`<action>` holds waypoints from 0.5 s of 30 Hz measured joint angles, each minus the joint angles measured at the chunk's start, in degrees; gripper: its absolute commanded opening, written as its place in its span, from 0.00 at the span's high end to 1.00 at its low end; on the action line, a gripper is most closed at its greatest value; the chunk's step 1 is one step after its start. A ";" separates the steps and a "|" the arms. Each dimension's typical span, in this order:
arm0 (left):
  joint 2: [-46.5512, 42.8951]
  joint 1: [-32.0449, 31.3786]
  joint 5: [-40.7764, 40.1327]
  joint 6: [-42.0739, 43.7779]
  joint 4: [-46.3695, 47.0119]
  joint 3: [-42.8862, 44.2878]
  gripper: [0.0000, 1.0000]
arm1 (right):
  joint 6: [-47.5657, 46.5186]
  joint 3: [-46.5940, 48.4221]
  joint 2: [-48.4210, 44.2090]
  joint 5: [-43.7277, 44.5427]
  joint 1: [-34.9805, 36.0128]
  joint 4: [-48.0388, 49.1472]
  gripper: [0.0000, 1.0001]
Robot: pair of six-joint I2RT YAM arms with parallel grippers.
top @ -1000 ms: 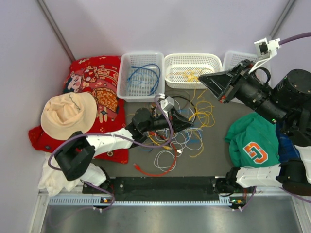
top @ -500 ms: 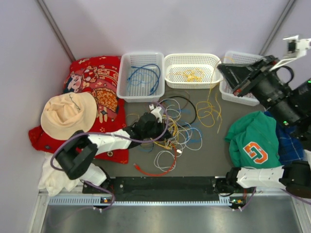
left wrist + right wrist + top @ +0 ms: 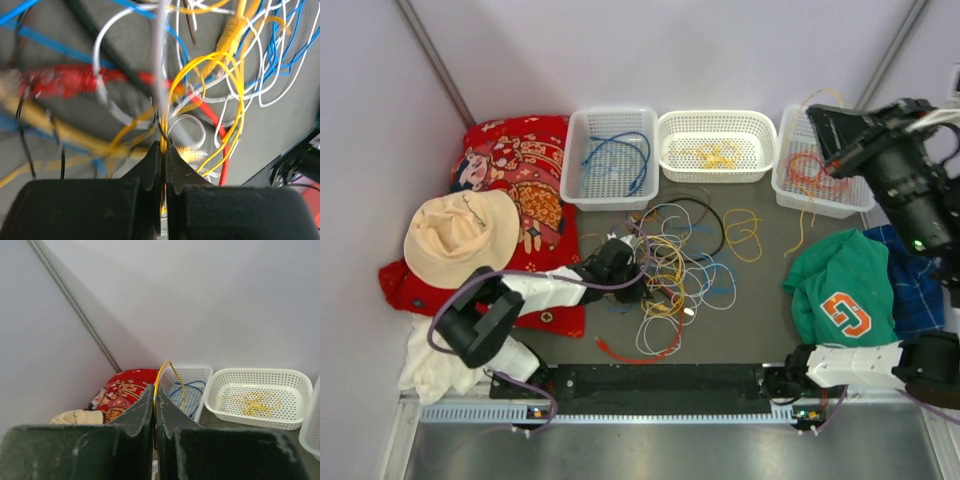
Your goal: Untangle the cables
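— Where is free room left for a gripper?
— A bare strip of table (image 3: pixel 760 325) is found between the cables (image 3: pixel 670 265) and the green shirt (image 3: pixel 840 295), and it is open down to the near edge. A loose yellow loop (image 3: pixel 745 235) is laid across its far end.
— And on the left?
— That side is blocked. The left arm (image 3: pixel 550 290) is stretched low across to the tangle, and the red cloth (image 3: pixel 515 165) and hat (image 3: pixel 460 235) are heaped just beside it.
— The far edge?
— It is walled off by a row of white baskets (image 3: pixel 717 116). The right gripper (image 3: pixel 815 112) is held over the rightmost one, with a yellow cable (image 3: pixel 168 363) hung from it.
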 measured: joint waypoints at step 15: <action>-28.26 -0.04 -8.90 6.99 -13.75 0.76 1.00 | 14.69 7.65 29.35 -26.34 -31.41 -7.23 1.00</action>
